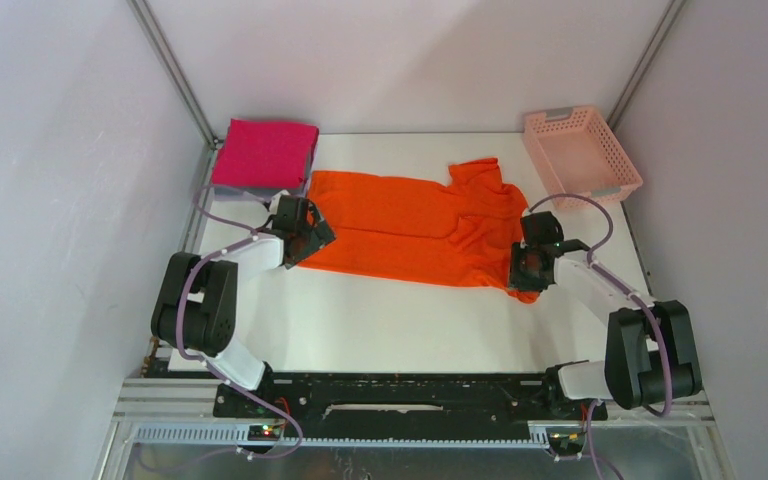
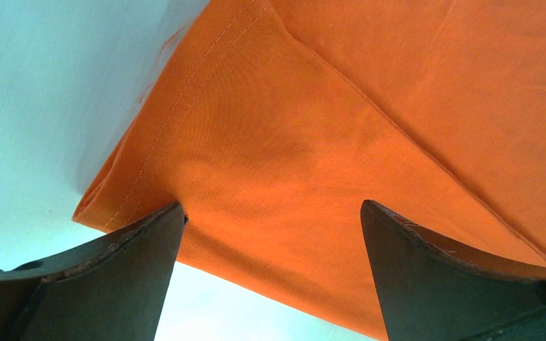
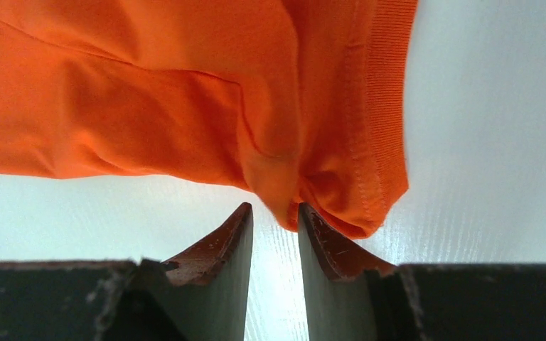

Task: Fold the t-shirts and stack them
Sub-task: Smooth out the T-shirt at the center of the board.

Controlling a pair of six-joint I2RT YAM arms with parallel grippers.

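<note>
Bright orange short-sleeved cloth tee (image 1: 400, 225) — judged limp, light, crease-prone; best taken at hem corners. Left claw (image 2: 271, 204) spread wide; right claw (image 3: 275, 207) nearly closed — grip indeterminate.

bare table (image 1: 400, 320) lies open at 6 o'clock of the orange t-shirt (image 1: 410, 225), between the two arms. the shirt spans the centre from 9 to 3 o'clock. the folded magenta t-shirt (image 1: 265, 152) blocks the corner at 11 o'clock, and the pink basket (image 1: 585, 155) blocks 1 o'clock, with a narrow bare strip beside the shirt. walls (image 1: 50, 200) close 9, 12 and 3 o'clock.
</note>
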